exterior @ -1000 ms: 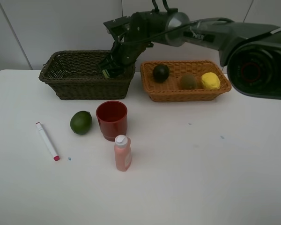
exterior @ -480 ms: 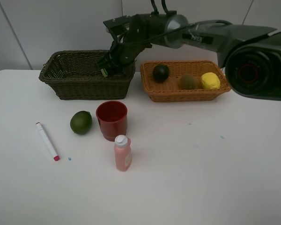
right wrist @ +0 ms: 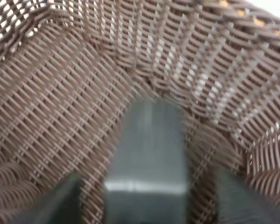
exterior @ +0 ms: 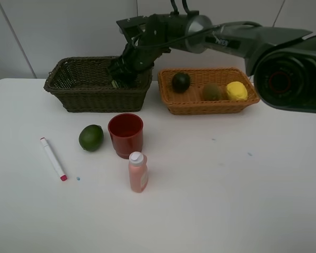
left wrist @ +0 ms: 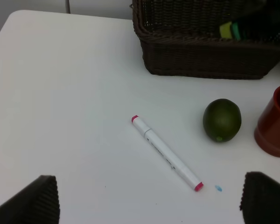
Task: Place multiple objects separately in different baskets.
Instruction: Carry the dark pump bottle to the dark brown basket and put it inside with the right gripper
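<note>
My right gripper reaches down into the dark olive-brown basket. In the right wrist view its fingers stand open on either side of the black bottle, which lies on the basket floor with gaps at both sides. The light orange-tan basket holds a dark round fruit, a kiwi and a lemon. On the table are a lime, a red cup, a pink white-capped bottle and a marker. My left gripper hovers open short of the marker.
The right arm stretches from the right across the tan basket to the dark one. A white wall stands close behind both baskets. The lime lies beside the cup, just in front of the dark basket.
The right gripper has opened inside the dark basket. The items on the table and in the tan basket have not moved.
</note>
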You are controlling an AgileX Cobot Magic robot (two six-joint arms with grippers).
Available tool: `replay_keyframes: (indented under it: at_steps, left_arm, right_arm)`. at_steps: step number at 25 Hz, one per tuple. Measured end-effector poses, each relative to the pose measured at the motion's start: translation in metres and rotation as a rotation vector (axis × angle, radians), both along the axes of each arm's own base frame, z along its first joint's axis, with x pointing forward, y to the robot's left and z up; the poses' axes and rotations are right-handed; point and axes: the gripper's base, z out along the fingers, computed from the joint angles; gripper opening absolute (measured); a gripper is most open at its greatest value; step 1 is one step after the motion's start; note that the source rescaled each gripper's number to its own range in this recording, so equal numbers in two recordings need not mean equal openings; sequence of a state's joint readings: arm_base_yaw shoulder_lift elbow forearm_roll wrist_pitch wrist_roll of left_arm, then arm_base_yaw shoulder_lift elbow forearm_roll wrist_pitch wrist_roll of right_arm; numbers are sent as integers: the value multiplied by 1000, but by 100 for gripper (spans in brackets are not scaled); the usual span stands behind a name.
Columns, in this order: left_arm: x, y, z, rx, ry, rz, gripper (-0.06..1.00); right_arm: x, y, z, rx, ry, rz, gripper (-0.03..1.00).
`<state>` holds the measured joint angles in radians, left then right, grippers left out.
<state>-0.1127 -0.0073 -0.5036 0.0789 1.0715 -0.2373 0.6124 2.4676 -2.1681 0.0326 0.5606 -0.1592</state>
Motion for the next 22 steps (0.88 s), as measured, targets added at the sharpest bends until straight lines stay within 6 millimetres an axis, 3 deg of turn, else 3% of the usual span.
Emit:
replay_keyframes:
  at_steps: [1,4,16,22]
  left_arm:
    - [0,0,0,0,0,0,100]
    - [0,0,0,0,0,0,100]
    - [0,0,0,0,0,0,100]
    - [0,0,0,0,0,0,100]
  right_arm:
    - [0,0,0,-1,-6,1,86]
    - [0,0,0,-3,-7,1,97]
    - [1,0,1,-2,-8,1,100]
    - [0,-1,19,5,-42,4,100]
